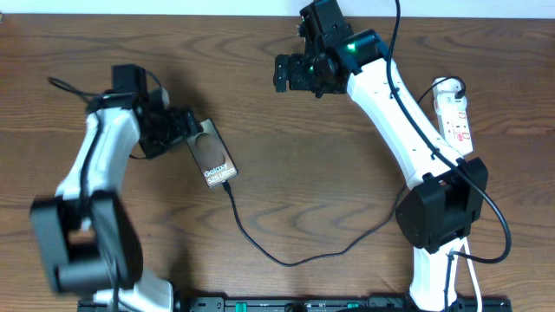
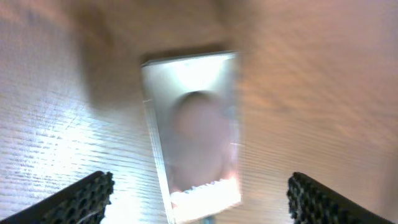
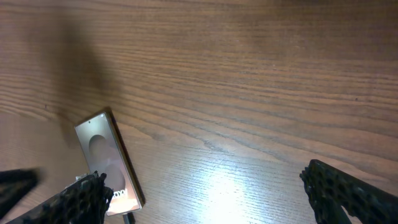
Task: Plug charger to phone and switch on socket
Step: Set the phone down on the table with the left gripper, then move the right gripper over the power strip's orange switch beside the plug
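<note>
Dark phone (image 1: 213,154) flat on wood worktop (image 1: 329,173), charger (image 1: 286,258) apparently plugged into its lower end; L tool (image 1: 184,130) apart, beside phone; R tool (image 1: 284,74) wide apart; socket (image 1: 455,117) near R arm.

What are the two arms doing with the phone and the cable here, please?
The black charger cable looks already plugged into the lower end of the phone, which lies flat on the table. The left gripper is open at the phone, fingers spread wide and clear of it, so nothing is held. The right gripper is open too, over bare wood. The white power strip lies untouched at the right side; its switch state cannot be told.
</note>
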### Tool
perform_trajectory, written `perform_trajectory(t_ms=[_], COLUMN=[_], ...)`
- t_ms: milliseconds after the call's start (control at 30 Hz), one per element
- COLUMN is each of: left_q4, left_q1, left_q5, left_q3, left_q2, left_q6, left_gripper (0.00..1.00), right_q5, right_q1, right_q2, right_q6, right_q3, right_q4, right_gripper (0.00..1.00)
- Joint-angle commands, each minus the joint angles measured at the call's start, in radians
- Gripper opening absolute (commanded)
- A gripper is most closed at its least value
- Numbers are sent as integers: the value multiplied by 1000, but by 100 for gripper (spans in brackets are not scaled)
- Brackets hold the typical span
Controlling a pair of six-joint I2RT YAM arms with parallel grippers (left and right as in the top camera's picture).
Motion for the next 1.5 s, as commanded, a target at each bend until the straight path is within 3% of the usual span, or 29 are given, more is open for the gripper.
perform_trajectory(t_ms=[0,167,367,567,833,1067,1467], left_q4=[13,45,48,48,52,51,52], left_q1=[3,3,3,1,1,1,1], left_q5=[127,179,178,178,177,177,177], left_q3=[6,6,6,6,6,6,6], left_q2=[-143,-276,-359,-364,-364,-364,-364], left_q6=[65,64,82,83,84,84,83], left_gripper=[97,98,98,98,98,98,98], right_q5=[5,94,-8,-157,-161,69,93], right_q1=[11,-18,-161,-361,-631,-841,-971], right_q2=[-23,-27,-81,-176,-285,-287,-229], right_q6=[-13,108,110,16,-97,-119,-352], right_q3=[22,22,22,22,22,21,-30], right_q4=[2,-16,-23,-63,-188,-334,-423], right_gripper=[99,99,99,99,99,99,99])
